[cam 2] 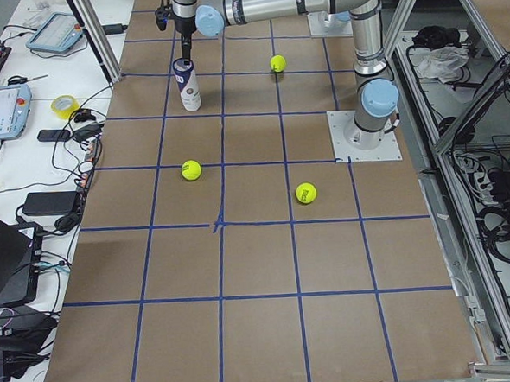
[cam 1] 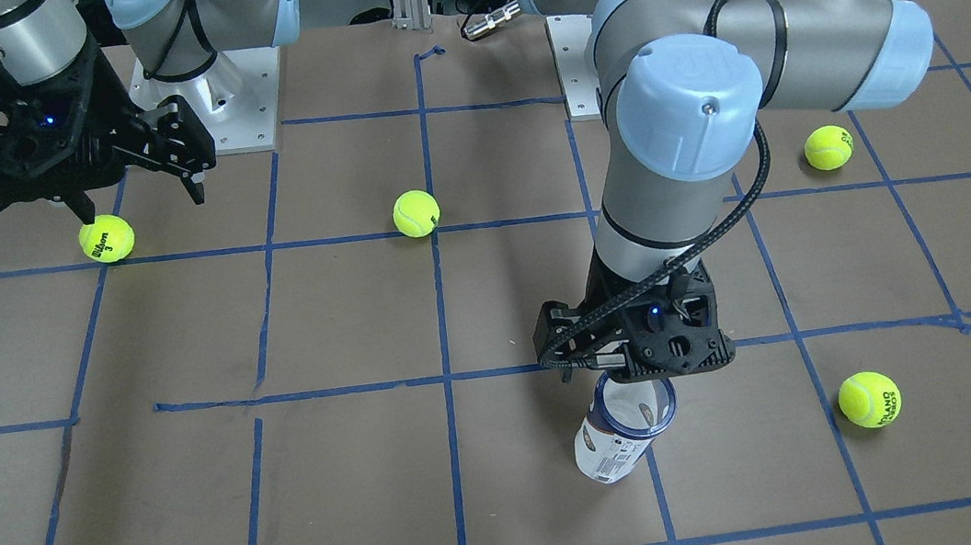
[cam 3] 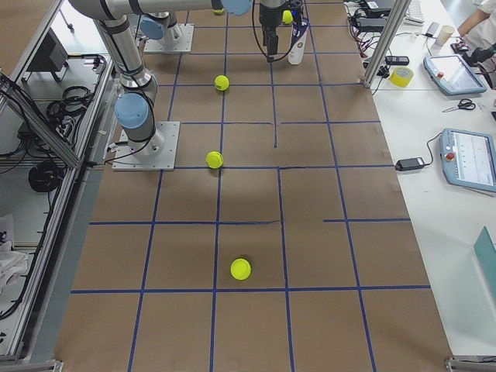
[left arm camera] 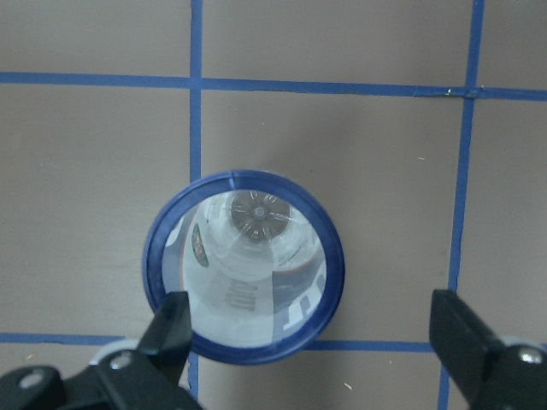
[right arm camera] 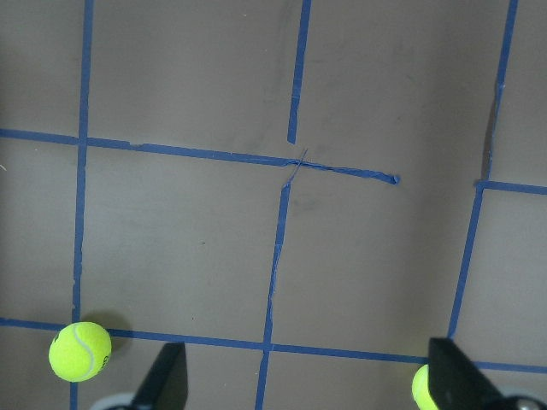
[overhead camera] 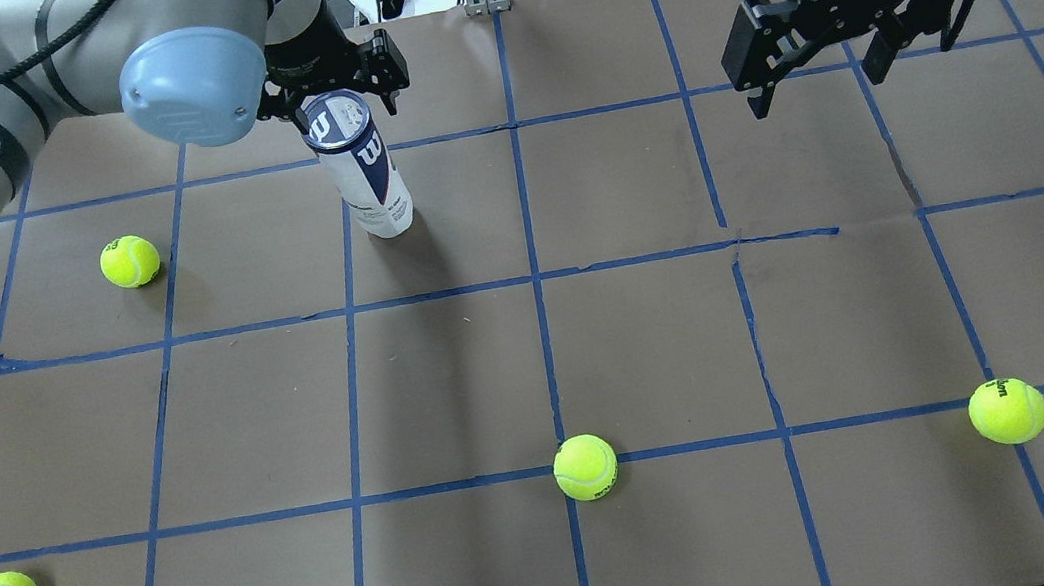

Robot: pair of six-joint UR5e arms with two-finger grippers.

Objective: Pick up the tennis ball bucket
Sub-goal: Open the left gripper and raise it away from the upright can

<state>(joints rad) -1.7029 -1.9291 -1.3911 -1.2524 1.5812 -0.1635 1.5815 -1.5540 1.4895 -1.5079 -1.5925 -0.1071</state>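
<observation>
The left tool (left arm camera: 312, 323) hangs above the slim, white-labelled tennis-ball can (left arm camera: 244, 282) with its dark blue rim. Its fingers (left arm camera: 175, 320) are spread wide: one overlaps the rim, contact unclear, the other stands well clear. The front-facing view hides those fingers behind the tool's body. The overhead view shows the can upright on the brown, blue-taped surface (overhead camera: 649, 337). The right tool (overhead camera: 814, 83), also spread, hangs well apart.

Left hand (left arm camera: 308, 299) and right hand (overhead camera: 816, 88) both downward, jaws wide apart.
</observation>
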